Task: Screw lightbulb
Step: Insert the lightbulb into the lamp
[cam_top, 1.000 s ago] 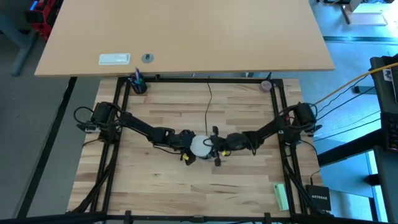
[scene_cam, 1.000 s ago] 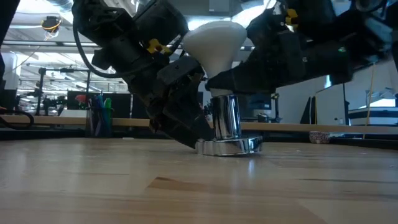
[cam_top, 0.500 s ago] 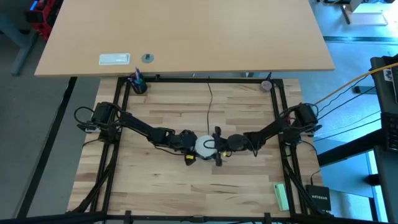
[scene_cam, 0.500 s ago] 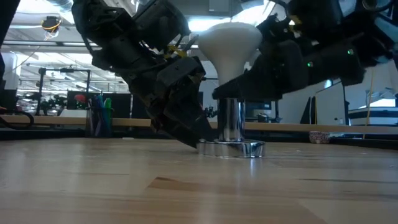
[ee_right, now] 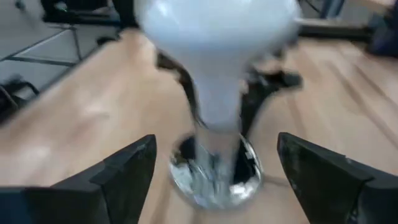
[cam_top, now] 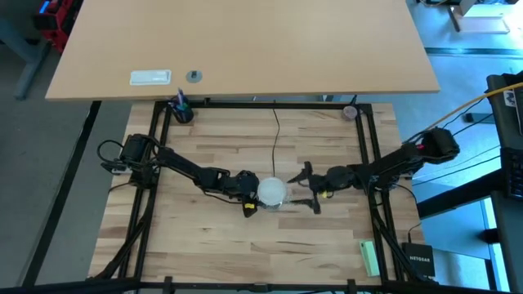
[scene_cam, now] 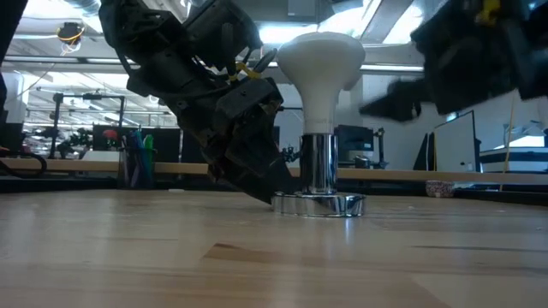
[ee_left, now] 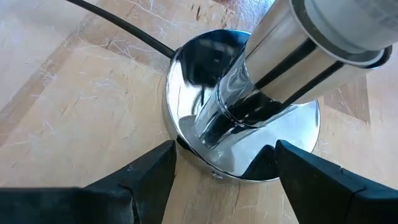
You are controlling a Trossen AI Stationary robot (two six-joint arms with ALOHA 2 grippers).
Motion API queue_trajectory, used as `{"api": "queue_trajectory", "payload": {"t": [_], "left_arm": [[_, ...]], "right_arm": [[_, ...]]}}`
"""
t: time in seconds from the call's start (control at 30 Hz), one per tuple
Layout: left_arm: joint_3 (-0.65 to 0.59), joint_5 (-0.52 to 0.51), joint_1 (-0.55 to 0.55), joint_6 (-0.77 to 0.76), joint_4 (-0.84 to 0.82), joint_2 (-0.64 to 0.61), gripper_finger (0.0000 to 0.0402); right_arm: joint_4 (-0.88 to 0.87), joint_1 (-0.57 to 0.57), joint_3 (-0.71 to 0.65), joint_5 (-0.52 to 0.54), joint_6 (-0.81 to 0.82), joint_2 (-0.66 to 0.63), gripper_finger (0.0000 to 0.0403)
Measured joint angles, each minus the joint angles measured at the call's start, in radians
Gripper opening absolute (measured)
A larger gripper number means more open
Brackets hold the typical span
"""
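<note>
Here, left of the socket [scene_cam: 318, 171]: the left gripper [ee_left: 224, 154], set low against the table [cam_top: 212, 237], fingers [ee_left: 146, 171] straddling the round chrome base plate and pressed to its rim on either side. Clamped there, by the look of it, to keep the socket from turning or sliding while a bulb is twisted into it.

On top of the socket: the lightbulb [scene_cam: 321, 64], upright, neck down in the chrome tube, dome well above it. Seated and standing alone, with nothing gripping it; how far threaded in, impossible to tell, the screw base being hidden inside the tube.

Behind the socket: a thin black cord [cam_top: 274, 139], running from the base plate away toward the far edge of the table.

Right of the socket: the right gripper [cam_top: 309, 188], near but clear of the bulb, fingers spread wide apart and holding nothing. Probably parked so for a fresh bite on the dome and another turn.

Counted: two arms, two grippers, one lightbulb, one socket, one cord.
</note>
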Motion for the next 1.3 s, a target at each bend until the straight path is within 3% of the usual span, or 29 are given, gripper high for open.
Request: {"api": "queue_trajectory", "payload": {"t": [0.13, 0.37, 0.73, 0.97, 1.1, 1.3], "left_arm": [[0.000, 0.006, 0.000, -0.005, -0.001, 0.000, 0.0260], [0.000, 0.020, 0.009, 0.022, 0.001, 0.000, 0.0260], [0.000, 0.020, 0.009, 0.032, 0.001, 0.000, 0.0260], [0.000, 0.020, 0.010, 0.033, 0.001, 0.000, 0.0260], [0.000, 0.020, 0.020, -0.074, -0.004, 0.000, 0.0260], [0.000, 0.017, 0.021, -0.102, -0.006, 0.000, 0.0260]], "right_arm": [[0.185, -0.095, -0.032, -0.098, -0.021, 0.084, 0.0314], [0.236, -0.200, 0.128, -0.504, -0.044, 0.321, 0.0293], [0.237, -0.262, 0.297, -0.735, -0.170, 0.481, 0.0255], [0.214, -0.265, 0.309, -0.696, -0.160, 0.480, 0.0152], [0.212, -0.250, 0.282, -0.616, -0.134, 0.464, 0.0147], [0.220, -0.164, 0.257, -0.344, -0.129, 0.448, 0.0147]]}}
